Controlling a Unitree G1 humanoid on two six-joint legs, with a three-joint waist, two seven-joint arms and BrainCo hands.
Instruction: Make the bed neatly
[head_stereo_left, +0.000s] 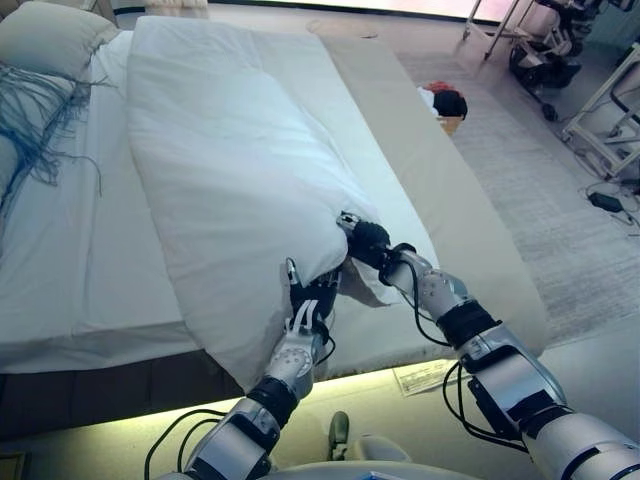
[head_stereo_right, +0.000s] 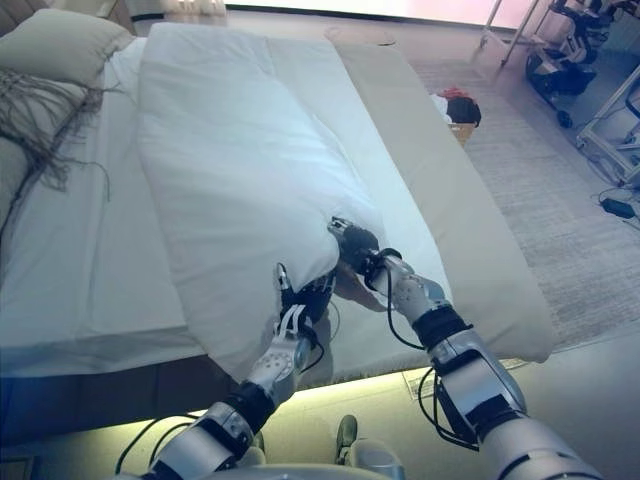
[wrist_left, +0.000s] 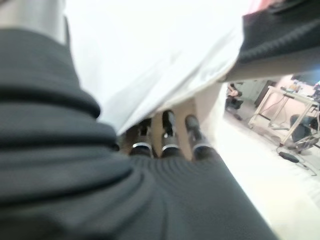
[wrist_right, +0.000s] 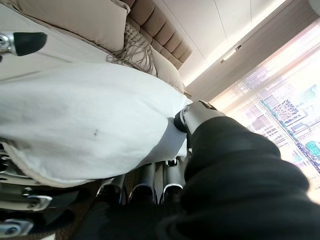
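We see a big bed (head_stereo_left: 70, 270) filling the left and middle of the frame. A white duvet (head_stereo_left: 220, 150) lies down its middle. A pillow (head_stereo_left: 50, 35) sits at the upper left. Low in the middle, our right robot hand (head_stereo_left: 368, 240) pinches the duvet's near corner, and our left robot hand is open at its edge.

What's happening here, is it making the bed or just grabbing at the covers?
The robot is working on the white duvet, which lies bunched and skewed across the bed. Both hands are at its near corner: the left hand and the right hand have their fingers tucked under the fabric edge, the left hand open and the right hand gripping. A pillow sits at the head. The duvet isn't spread flat yet.
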